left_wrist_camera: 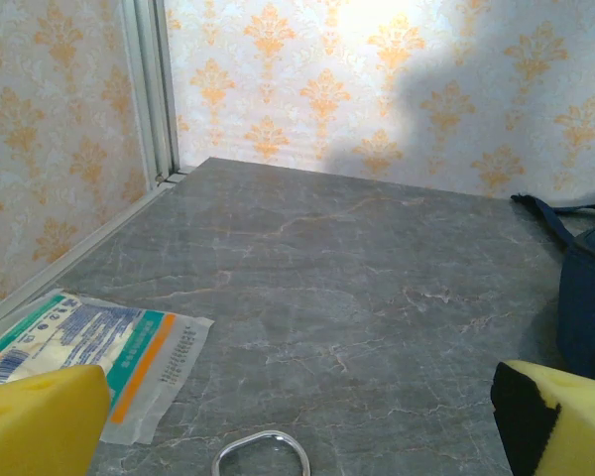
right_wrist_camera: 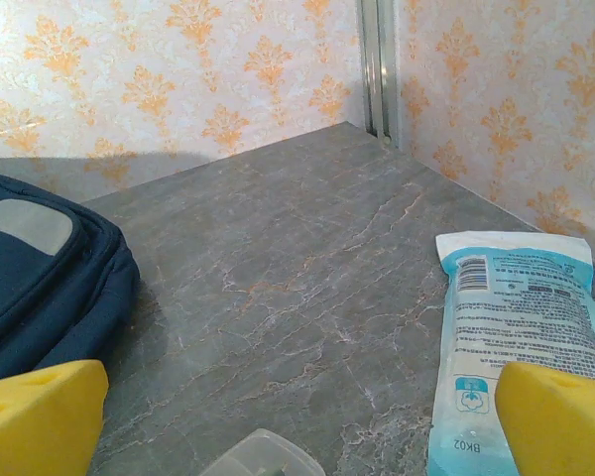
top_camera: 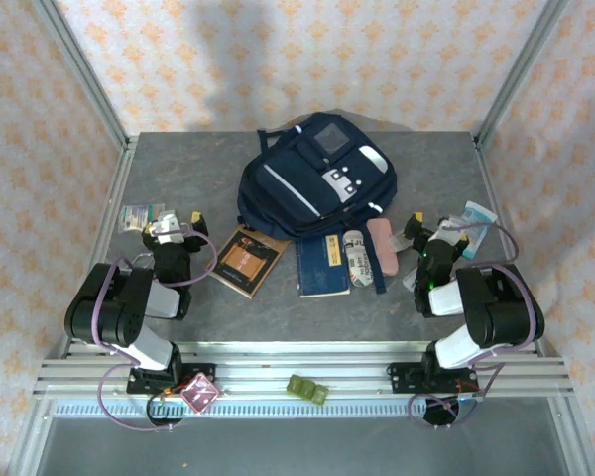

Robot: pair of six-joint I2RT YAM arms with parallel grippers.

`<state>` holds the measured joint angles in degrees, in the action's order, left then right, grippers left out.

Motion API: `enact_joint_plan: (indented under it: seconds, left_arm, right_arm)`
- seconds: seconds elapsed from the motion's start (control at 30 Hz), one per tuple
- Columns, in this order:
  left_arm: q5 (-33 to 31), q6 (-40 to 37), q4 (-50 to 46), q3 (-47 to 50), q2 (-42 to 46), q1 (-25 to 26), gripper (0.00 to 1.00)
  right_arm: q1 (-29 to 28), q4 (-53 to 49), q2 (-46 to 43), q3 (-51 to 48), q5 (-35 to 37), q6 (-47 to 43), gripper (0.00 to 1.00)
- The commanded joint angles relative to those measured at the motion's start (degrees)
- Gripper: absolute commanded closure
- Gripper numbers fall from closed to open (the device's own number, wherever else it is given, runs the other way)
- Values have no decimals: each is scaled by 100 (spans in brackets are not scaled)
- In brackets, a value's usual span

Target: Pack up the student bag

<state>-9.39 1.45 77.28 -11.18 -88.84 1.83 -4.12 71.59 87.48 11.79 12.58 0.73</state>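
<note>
Looking at the student bag point(top_camera: 317, 177) first: it lies flat at the back-middle of the table point(top_camera: 178, 164), front face up, and from overhead I honestly can't tell whether the main zip is open. Just in front of it there's a row of stuff to go in: a brown book point(top_camera: 246, 260), a navy book point(top_camera: 323, 264) with a yellow label, a patterned roll point(top_camera: 355, 256) and a pink case point(top_camera: 382, 245), the last three pretty much touching each other. Further out, a green-and-white packet point(top_camera: 142, 215) sits near the left wall and a blue-and-white packet point(top_camera: 476, 220) near the right one. The left gripper point(top_camera: 172, 228) hovers low by the green packet and the right gripper point(top_camera: 426, 231) by the blue one, both with jaws spread wide and nothing between the yellow pads point(left_wrist_camera: 40, 421). So I reckon nothing's packed yet and step one is getting the bag's mouth open. My plan is to have one arm pinch the top edge of the fabric and hold it up while the other feeds things in, because floppy cloth will collapse otherwise. I'd do the flat books first, sliding them off the table edge-on. The packets look slippery, so I'd grab them across the middle.
</note>
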Motion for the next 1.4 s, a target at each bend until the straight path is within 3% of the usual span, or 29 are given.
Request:
enact_joint_plan:
  seconds: [0.0,1.2,1.27,1.37]
  left_arm:
    - [52,-34,-41,-69,71,-33,0]
    - [122,-1,-95,-94,71,-71,0]
    - [-77,27,-64,-87,96,-69,0]
    - [-492,161,-1118,-346,708,-29,0]
  right_arm:
    - [-7,98,-65,26,37,-48,0]
    - [-8,95,-69,32,42,-41,0]
    - [-7,129,-121,40,93,-39,0]
    - [-18,-1093,-654,478,-82,-123,0]
